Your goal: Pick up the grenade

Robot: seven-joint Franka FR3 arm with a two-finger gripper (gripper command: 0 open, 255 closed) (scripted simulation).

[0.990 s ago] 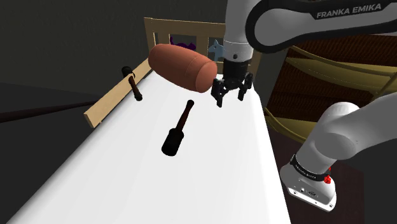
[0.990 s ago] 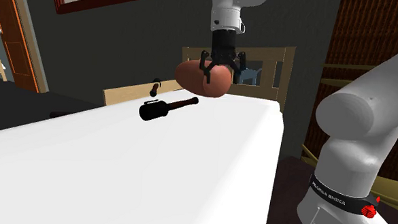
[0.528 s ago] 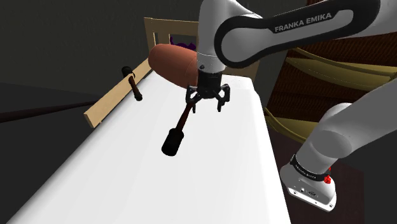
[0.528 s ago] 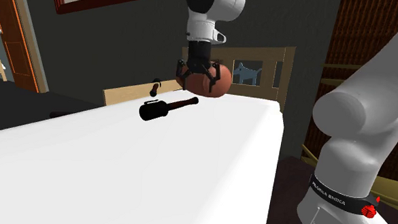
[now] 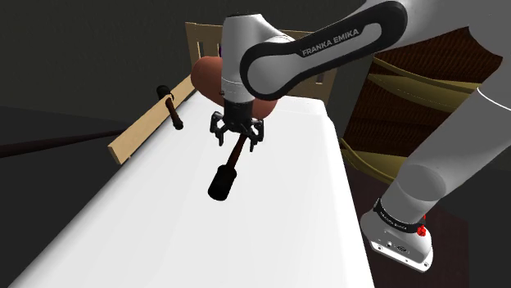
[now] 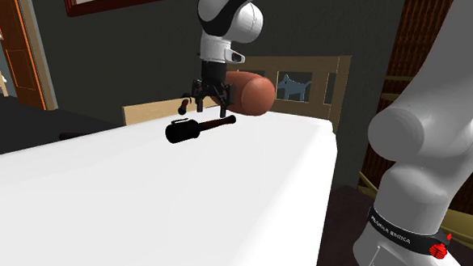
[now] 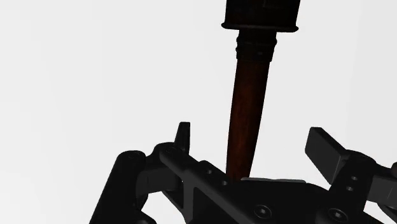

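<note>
Since the grenade point(image 5: 221, 178) lies flat, we hang our gripper point(image 5: 236, 136) over its brown handle point(image 7: 249, 102); fingers point(image 7: 323, 146) apart, touching nothing.

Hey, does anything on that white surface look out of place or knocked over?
Nothing looks spilled or broken. The stick grenade lies flat on the white surface, the open tool above its handle. A second dark stick lies by the wooden rail.

grenade point(image 7: 249, 108) head cut off, bolster point(image 5: 205, 76) partly behind arm point(image 5: 327, 47)
</note>
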